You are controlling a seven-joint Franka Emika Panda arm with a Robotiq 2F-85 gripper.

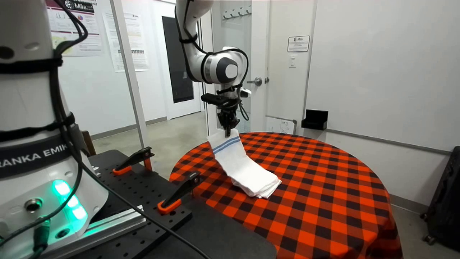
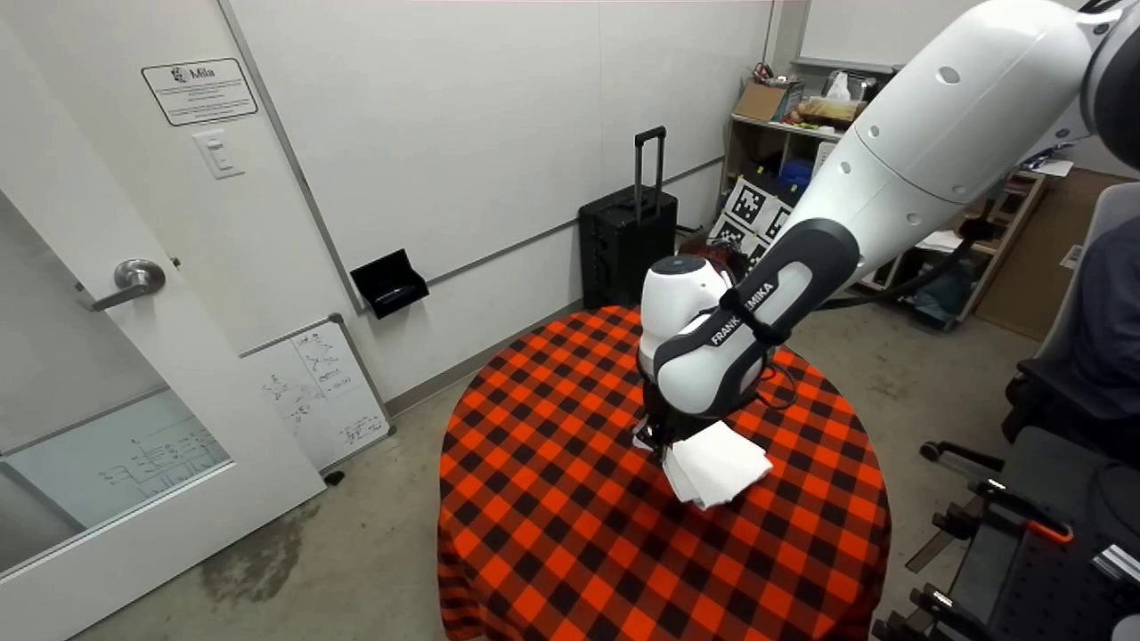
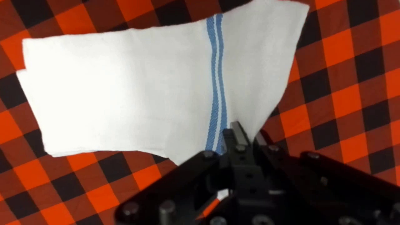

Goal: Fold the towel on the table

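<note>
Left to right in an exterior view: at the far left of the table (image 1: 316, 187), the gripper (image 1: 228, 133) pinches the towel (image 1: 248, 169) beside its blue stripes (image 1: 226, 145), and we read that end as lifted; the wrist view shows cloth drawn between the fingers (image 3: 240, 153). To the right and nearer, the cloth slopes down to stacked layers lying on the table, edges out of line. We judge at least one fold made; remaining, probably: laying the striped end over the stack, releasing, and squaring the edges. Around it, left to right, we log the robot base (image 1: 32, 108), two clamps (image 1: 179, 192) on a perforated plate (image 1: 145, 189), a black wall tray (image 1: 314, 119) and a suitcase (image 1: 444, 201). In the way of our reading: the arm (image 2: 891, 178), which hides the stripes in an exterior view.
</note>
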